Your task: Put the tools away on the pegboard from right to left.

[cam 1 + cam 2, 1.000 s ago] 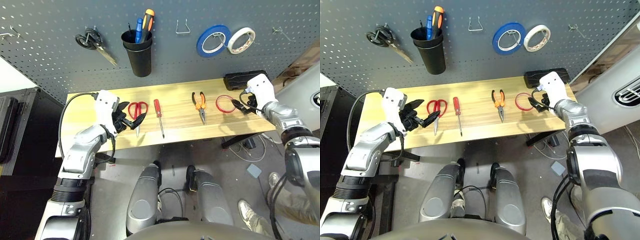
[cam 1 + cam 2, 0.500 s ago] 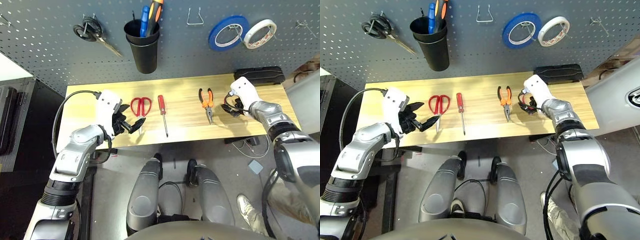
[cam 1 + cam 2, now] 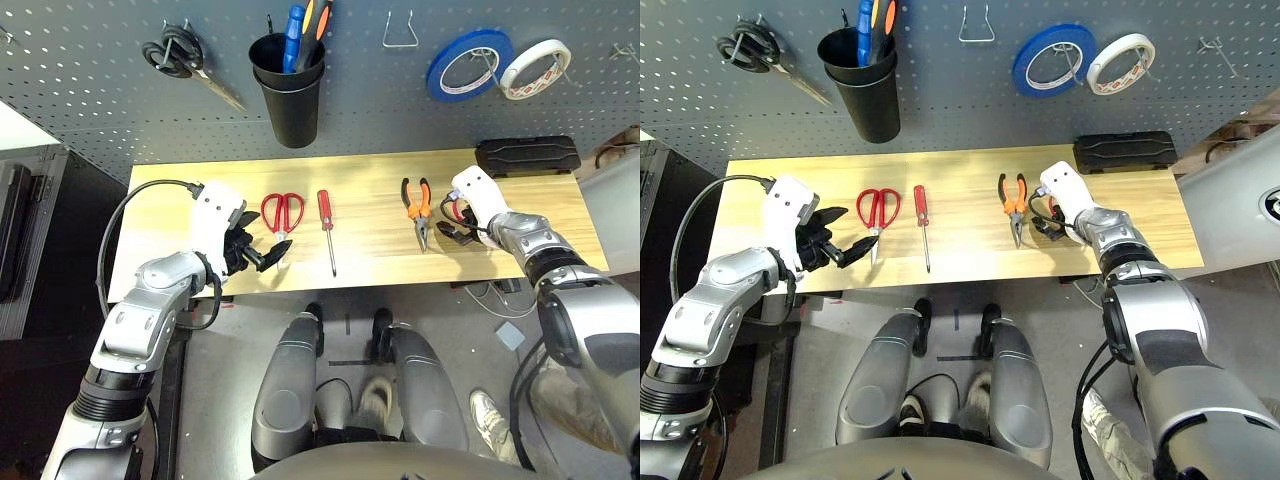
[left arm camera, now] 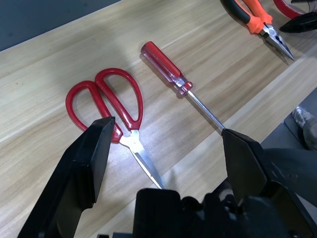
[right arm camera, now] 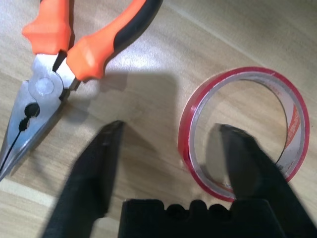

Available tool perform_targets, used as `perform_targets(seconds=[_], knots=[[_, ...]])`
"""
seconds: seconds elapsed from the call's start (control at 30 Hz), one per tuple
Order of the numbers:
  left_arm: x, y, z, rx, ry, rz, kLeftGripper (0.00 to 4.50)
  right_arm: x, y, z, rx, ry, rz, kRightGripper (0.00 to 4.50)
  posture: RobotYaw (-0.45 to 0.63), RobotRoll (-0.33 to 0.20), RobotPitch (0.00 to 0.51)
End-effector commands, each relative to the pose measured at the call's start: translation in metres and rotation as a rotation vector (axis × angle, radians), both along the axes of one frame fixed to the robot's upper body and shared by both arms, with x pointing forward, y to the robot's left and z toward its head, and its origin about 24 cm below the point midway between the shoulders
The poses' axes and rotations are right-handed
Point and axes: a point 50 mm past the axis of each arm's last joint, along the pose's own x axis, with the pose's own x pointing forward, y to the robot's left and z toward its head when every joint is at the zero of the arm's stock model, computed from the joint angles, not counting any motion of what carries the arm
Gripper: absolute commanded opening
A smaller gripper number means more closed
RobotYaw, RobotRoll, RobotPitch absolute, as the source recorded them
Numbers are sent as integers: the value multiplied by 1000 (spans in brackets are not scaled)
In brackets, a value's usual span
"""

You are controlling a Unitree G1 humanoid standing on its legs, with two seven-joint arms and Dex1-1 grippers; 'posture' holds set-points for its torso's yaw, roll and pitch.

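Right gripper (image 5: 168, 163) has dropped over red tape ring (image 5: 247, 129) on wooden table (image 3: 370, 235).

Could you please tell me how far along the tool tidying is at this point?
Nothing is hung yet: the red-handled scissors, slim red-handled screwdriver, orange-and-black pliers and thin red tape ring all lie on the wooden table. In hand: the right gripper straddles one wall of the tape ring, the rightmost tool, without gripping it. All four must go on the dark grey pegboard. The left gripper hangs open above the scissors.
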Motion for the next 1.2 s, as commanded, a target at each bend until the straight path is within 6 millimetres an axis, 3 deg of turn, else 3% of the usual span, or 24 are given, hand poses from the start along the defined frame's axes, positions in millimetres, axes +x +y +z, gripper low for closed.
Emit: perform_targets(seconds=[0.03,0.27,0.67,0.8,0.97,1.2], knots=[[-4,-3,-2,1,12,-8,4500,-17,-11,-24,-22,90,-59,2534,366,0,371],[-2,-4,-3,-17,-4,-8,4500,-17,-21,-18,-51,-22,-85,35,358,0,345],[-4,-11,10,-148,-118,-126,4500,-25,-38,-6,-63,-393,-161,35,335,0,291],[-10,-15,19,-231,-154,-184,4500,-39,-53,-3,-99,-509,-205,35,315,0,279],[-22,-34,39,-389,-210,-312,4500,-63,-70,-3,-146,-632,-271,35,302,0,265],[-31,-57,60,-428,-293,-447,4500,-95,-75,-1,-185,-808,-299,35,282,0,253]])
